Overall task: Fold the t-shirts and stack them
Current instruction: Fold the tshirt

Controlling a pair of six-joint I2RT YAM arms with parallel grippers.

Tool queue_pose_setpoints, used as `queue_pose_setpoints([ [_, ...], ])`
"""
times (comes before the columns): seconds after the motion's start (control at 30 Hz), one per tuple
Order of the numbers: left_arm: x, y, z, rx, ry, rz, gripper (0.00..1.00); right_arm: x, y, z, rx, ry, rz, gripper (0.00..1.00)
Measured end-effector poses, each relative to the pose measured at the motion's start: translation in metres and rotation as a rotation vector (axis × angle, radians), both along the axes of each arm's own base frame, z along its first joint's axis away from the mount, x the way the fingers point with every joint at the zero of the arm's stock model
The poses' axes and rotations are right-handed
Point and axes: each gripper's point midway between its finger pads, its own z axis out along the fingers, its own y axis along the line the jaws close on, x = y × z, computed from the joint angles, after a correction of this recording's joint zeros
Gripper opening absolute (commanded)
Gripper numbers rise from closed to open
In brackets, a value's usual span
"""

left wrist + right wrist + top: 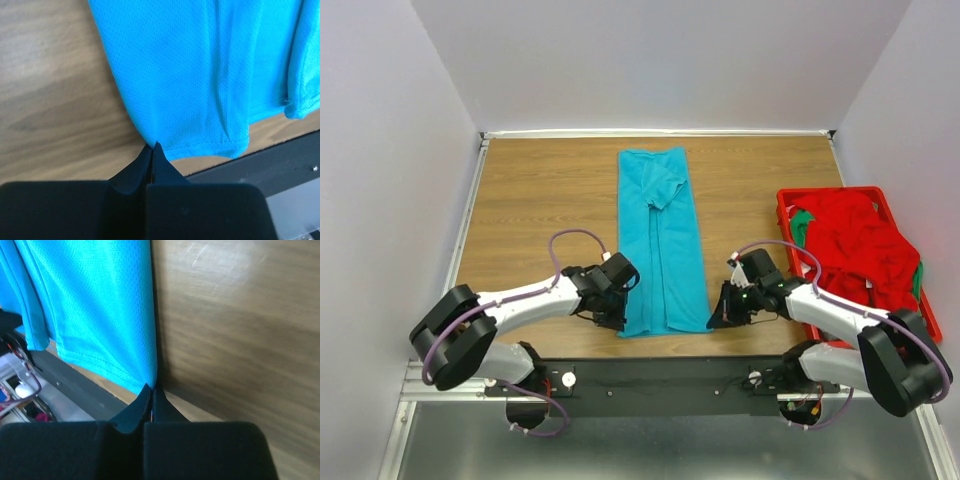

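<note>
The teal t-shirt (662, 240) lies as a long narrow strip down the middle of the wooden table (540, 200), its hem at the near edge. The left gripper (152, 148) is pressed closed, pinching the hem's left corner. The right gripper (152, 390) is likewise closed on the right corner. Bare wood lies on both sides of the strip. At the right edge, the red crate (783, 215) holds red t-shirts (855, 240) and green ones (803, 226).
</note>
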Motion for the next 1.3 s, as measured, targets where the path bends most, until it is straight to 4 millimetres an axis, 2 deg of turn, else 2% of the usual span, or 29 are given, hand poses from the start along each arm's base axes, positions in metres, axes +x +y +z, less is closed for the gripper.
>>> queue_pose_setpoints([
  [0.1, 0.001, 0.001, 0.008, -0.016, -0.011, 0.005, 0.00, -0.002, 0.000, 0.003, -0.019, 0.006, 0.006, 0.01],
  [0.13, 0.004, 0.000, 0.011, -0.023, -0.014, 0.008, 0.00, 0.004, 0.000, 0.007, -0.033, -0.006, -0.004, 0.01],
  [0.17, 0.015, -0.002, 0.018, -0.039, -0.027, 0.028, 0.00, 0.011, 0.001, 0.013, -0.041, -0.018, -0.010, 0.01],
  [0.27, 0.061, -0.008, 0.045, -0.091, -0.111, 0.080, 0.00, 0.053, 0.014, 0.042, -0.049, -0.113, -0.029, 0.01],
  [0.33, 0.090, -0.009, 0.060, -0.115, -0.167, 0.109, 0.00, 0.096, 0.027, 0.069, -0.046, -0.216, -0.045, 0.01],
  [0.37, 0.105, -0.008, 0.067, -0.122, -0.192, 0.123, 0.00, 0.110, 0.029, 0.078, -0.052, -0.250, -0.054, 0.01],
  [0.47, 0.152, -0.005, 0.088, -0.146, -0.288, 0.155, 0.00, 0.147, 0.036, 0.098, -0.065, -0.326, -0.070, 0.01],
  [0.53, 0.170, 0.000, 0.094, -0.142, -0.321, 0.164, 0.00, 0.174, 0.039, 0.110, -0.082, -0.374, -0.086, 0.01],
  [0.6, 0.192, 0.005, 0.100, -0.133, -0.362, 0.172, 0.00, 0.192, 0.039, 0.115, -0.099, -0.405, -0.095, 0.01],
  [0.7, 0.224, 0.008, 0.106, -0.125, -0.418, 0.177, 0.00, 0.217, 0.036, 0.119, -0.134, -0.441, -0.109, 0.01],
  [0.8, 0.248, 0.009, 0.111, -0.121, -0.462, 0.180, 0.00, 0.238, 0.032, 0.117, -0.168, -0.464, -0.118, 0.01],
  [1.0, 0.294, 0.011, 0.111, -0.108, -0.526, 0.176, 0.00, 0.268, 0.022, 0.107, -0.225, -0.481, -0.127, 0.01],
  [1.17, 0.311, 0.017, 0.090, -0.082, -0.512, 0.179, 0.00, 0.284, 0.017, 0.100, -0.248, -0.487, -0.128, 0.01],
  [1.3, 0.318, 0.020, 0.081, -0.077, -0.512, 0.188, 0.00, 0.294, 0.016, 0.091, -0.258, -0.492, -0.121, 0.01],
])
